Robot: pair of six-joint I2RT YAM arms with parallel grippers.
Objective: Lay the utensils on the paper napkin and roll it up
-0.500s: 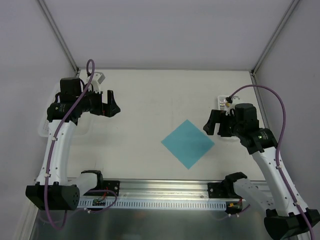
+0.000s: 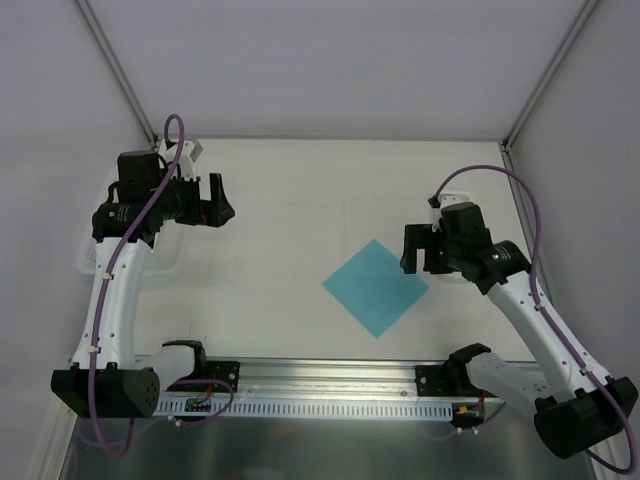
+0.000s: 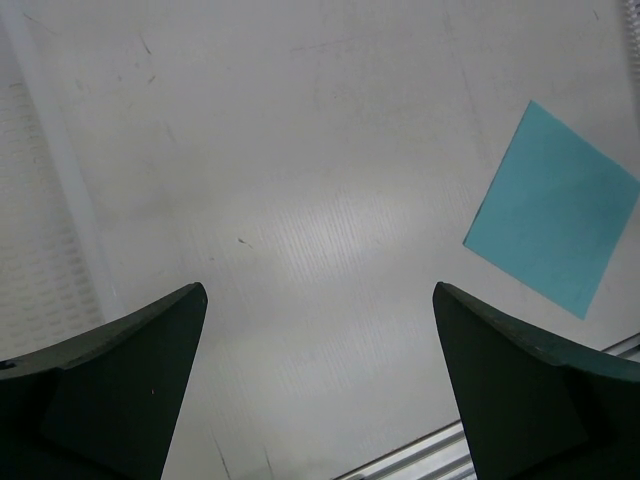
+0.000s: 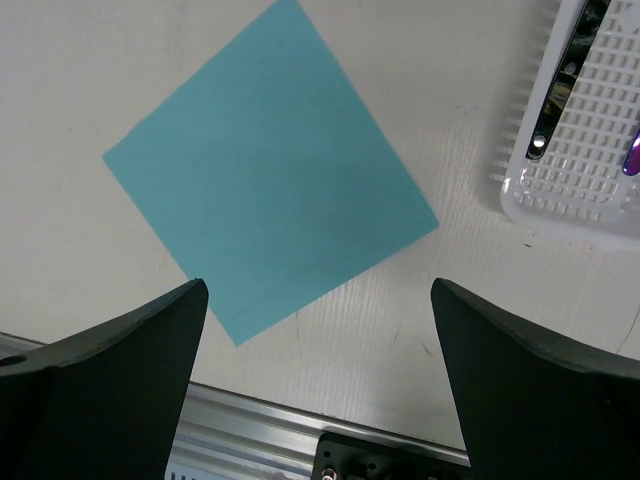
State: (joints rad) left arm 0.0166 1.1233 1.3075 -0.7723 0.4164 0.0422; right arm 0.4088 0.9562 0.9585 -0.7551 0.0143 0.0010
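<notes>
Your paper napkin (image 2: 376, 287) lies flat on the bench (image 2: 300, 200), turned like a diamond. Your right pincer (image 2: 413, 252) hangs just beside its right corner, jaws wide, holding nothing. The utensils (image 4: 547, 110) lie in a white basket (image 4: 580, 175) near the napkin. Your left pincer (image 2: 213, 202) is well apart on the left, also wide and empty.

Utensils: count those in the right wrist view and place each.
2. One shiny utensil lies in the white basket; a purple tip shows at the picture's right edge. Others may be hidden.
</notes>
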